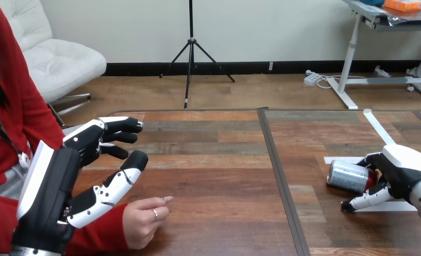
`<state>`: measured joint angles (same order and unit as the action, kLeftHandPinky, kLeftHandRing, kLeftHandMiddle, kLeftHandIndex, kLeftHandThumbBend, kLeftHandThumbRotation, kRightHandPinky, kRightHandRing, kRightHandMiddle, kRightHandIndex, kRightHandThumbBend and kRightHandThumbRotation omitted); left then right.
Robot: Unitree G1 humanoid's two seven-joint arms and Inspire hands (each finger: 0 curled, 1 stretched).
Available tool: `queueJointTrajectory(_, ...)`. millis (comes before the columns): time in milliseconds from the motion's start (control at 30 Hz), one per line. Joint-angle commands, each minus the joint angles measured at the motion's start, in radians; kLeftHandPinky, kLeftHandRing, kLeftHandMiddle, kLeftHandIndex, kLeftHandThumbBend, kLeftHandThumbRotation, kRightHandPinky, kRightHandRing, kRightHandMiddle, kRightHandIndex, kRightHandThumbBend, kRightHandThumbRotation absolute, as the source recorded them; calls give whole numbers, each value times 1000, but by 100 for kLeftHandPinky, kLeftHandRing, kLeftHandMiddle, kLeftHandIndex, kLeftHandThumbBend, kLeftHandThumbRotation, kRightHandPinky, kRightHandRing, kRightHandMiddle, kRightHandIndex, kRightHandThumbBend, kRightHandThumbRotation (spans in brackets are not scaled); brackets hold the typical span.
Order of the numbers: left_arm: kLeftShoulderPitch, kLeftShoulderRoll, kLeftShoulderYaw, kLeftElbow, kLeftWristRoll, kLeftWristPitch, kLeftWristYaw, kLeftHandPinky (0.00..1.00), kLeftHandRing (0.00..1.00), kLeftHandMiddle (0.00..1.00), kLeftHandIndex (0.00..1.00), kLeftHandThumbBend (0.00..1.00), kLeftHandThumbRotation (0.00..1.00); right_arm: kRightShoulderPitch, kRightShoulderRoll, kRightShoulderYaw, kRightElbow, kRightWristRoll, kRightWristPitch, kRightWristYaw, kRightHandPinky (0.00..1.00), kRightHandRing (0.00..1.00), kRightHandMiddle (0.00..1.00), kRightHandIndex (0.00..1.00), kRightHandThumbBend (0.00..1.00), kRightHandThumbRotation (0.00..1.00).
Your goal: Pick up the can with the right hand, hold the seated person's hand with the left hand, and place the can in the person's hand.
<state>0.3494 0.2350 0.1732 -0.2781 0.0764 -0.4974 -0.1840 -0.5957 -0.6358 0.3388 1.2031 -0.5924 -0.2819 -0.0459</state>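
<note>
L hand [64, 176]: released, fingers spread, lower left, just by person's hand [144, 218].
R hand [400, 170]: we see it open around can [349, 176], lower right.

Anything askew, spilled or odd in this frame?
The can lies on its side at the right of the table, not upright, with the right robot hand curled round its end. No spill shows. Nothing else stands out.

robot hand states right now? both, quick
Left robot hand: open, just above the person's hand, not curled round it.
Right robot hand: open around the can, which lies on the table.
</note>
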Motion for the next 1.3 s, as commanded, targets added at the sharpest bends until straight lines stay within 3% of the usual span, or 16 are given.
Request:
queueJointTrajectory(0,-44,16,6,1,-17,-22,3,58,69,71,67,47,50,-5,90,11,3,20,-64,-2,60,66,70,69,86,25)
queueJointTrajectory(133,-43,17,6,1,-17,-22,3,57,69,71,66,47,50,-4,95,-1,8,36,-73,-18,54,59,63,63,75,18)
queueJointTrajectory(333,-41,16,7,-1,-16,-19,4,57,69,71,66,48,50,-5,102,-16,15,61,-86,-42,47,50,55,54,65,6)
queueJointTrajectory(467,-42,17,8,0,-14,-24,5,57,68,71,66,48,50,-7,103,-15,17,61,-91,-56,44,47,51,50,61,2)
queueJointTrajectory(800,-43,17,12,-1,-3,-27,10,57,68,71,66,47,51,-14,106,-14,22,62,-92,-68,38,42,47,48,59,0)
queueJointTrajectory(1267,-46,15,13,1,-5,-28,9,56,68,71,66,47,51,-17,109,-20,27,64,-94,-78,40,43,48,48,62,0)
